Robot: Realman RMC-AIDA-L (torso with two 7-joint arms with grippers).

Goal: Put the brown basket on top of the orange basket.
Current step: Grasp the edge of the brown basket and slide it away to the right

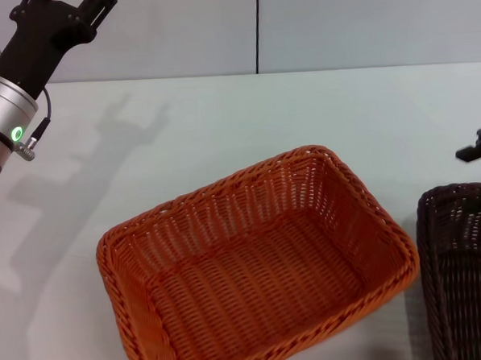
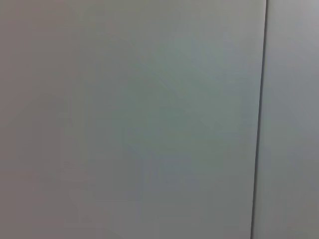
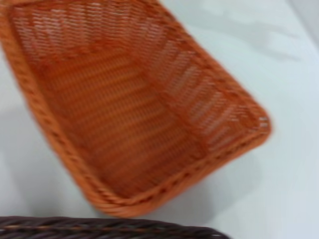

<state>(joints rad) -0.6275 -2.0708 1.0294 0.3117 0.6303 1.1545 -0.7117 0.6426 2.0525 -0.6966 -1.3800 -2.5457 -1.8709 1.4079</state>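
The orange basket (image 1: pixel 257 268) sits empty on the white table in the middle of the head view, and it fills the right wrist view (image 3: pixel 129 99). The brown basket (image 1: pixel 467 273) stands on the table at the right edge, right beside the orange one; its dark rim shows in the right wrist view (image 3: pixel 109 229). Only a small black part of my right gripper (image 1: pixel 479 146) shows at the right edge, above the brown basket's far end. My left arm (image 1: pixel 17 71) is raised at the upper left, far from both baskets, with its black gripper at the top edge.
The white table (image 1: pixel 221 124) stretches behind the baskets to a pale wall with a dark vertical seam (image 1: pixel 257 26). The left wrist view shows only that wall and the seam (image 2: pixel 260 119).
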